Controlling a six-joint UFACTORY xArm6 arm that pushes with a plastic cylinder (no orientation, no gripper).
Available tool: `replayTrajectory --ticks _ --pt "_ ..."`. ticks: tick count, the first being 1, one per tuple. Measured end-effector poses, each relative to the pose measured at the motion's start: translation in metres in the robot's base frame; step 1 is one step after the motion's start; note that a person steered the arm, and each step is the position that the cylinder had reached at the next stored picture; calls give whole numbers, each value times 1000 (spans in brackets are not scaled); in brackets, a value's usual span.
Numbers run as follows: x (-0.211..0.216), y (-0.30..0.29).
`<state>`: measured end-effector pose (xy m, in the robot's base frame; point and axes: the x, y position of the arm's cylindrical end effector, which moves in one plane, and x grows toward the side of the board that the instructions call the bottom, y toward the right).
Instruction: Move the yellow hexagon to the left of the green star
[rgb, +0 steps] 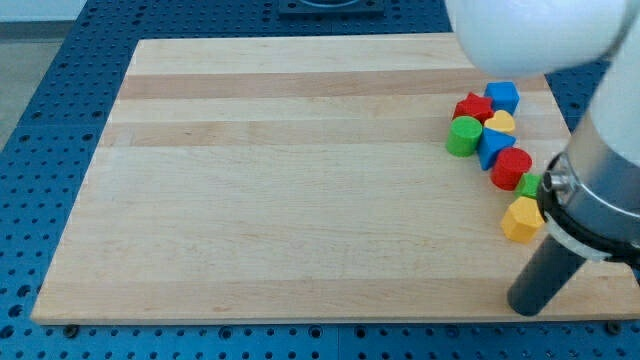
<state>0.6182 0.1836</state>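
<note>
The yellow hexagon (521, 219) lies near the board's right edge, low in the view. The green star (530, 186) sits just above it, touching or nearly so, and is partly hidden behind the arm. My tip (525, 303) rests on the board below the yellow hexagon, a short way toward the view's bottom. The rod rises up and right into the arm's grey body.
A cluster of blocks lies above the green star: a red cylinder (512, 167), a blue triangle (491, 146), a green cylinder (463, 136), a yellow heart (500, 122), a red star (472, 106) and a blue cube (503, 96). The arm's white body (530, 35) fills the upper right.
</note>
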Motion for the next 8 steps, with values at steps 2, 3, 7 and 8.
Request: replayTrajectory --ticks 2,3,7,8 --pt "-42 52" --pt "-43 49" --pt "-50 22" --pt "-72 22"
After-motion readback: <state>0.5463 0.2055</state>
